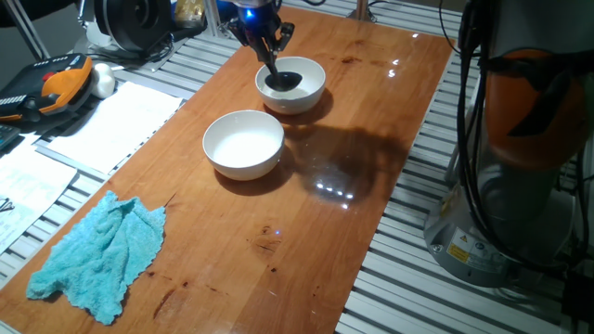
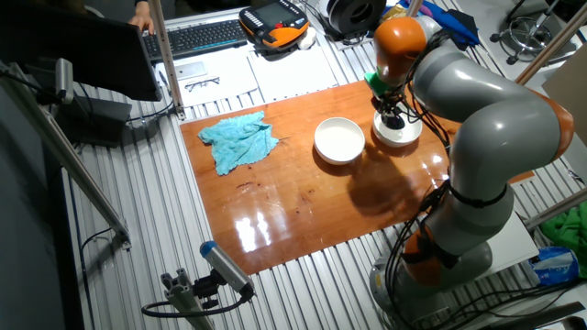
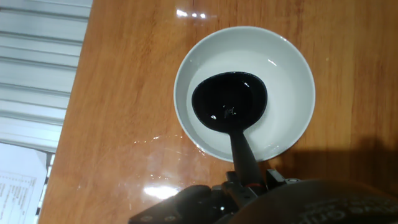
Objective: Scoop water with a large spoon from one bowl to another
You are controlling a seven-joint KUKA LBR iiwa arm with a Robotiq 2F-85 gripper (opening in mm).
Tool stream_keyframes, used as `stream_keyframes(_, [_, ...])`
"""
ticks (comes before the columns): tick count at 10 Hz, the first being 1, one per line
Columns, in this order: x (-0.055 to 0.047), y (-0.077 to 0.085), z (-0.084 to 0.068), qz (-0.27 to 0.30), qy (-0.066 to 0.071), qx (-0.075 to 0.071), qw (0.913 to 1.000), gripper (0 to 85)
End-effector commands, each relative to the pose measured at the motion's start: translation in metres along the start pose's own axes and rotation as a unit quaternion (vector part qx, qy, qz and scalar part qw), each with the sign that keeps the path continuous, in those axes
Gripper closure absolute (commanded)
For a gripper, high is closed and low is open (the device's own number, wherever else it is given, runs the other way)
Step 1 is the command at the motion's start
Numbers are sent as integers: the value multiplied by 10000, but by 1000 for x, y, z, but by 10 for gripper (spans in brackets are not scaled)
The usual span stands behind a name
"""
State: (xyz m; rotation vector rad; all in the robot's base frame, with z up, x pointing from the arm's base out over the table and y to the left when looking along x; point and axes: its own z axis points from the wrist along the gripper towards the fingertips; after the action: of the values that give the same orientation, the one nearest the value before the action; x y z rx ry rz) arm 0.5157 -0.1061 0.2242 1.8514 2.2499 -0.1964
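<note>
- White ceramic bowls number two on the glossy brown wooden table [image 1: 371, 121]: one far round white bowl [image 1: 311, 88] under the arm and one near round white bowl [image 1: 243, 144] just beside it, the two apart.
- One black ladle-shaped large spoon [image 3: 229, 102] is present, its deep round head lowered inside the far bowl, shown in the hand view as well [image 3: 292, 74].
- One crumpled turquoise cloth [image 1: 97, 255] lies at the near left end of the table, well apart from both bowls.
- One two-finger gripper [image 1: 269, 42] hangs over the far rim of the far bowl; in the other fixed view it sits at [image 2: 393, 117], below the arm's orange joint.
- The gripper's black fingers are closed tight on the spoon's thin handle, with no gap to be seen around it; the hand view shows the handle running straight up from the head into the gripper body at the bottom edge.
- The spoon's head lies directly below the fingers, resting low in the far bowl and slightly left of that bowl's centre in the hand view.
- Clear water [image 3: 283, 106] lines the far bowl around the spoon head, seen as faint glints; a glossy sheen sits inside the spoon head too.
- Whether the near bowl holds water cannot be told.
</note>
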Motion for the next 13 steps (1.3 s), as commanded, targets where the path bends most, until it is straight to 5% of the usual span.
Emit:
stream_keyframes(1, [-1, -3, 2, -3, 14, 3, 10000, 850])
stream_keyframes(7, [-2, -25, 28, 110, 292, -6, 9995, 850])
stream_keyframes(13, [-3, -30, 43, 130, 423, -52, 9990, 850])
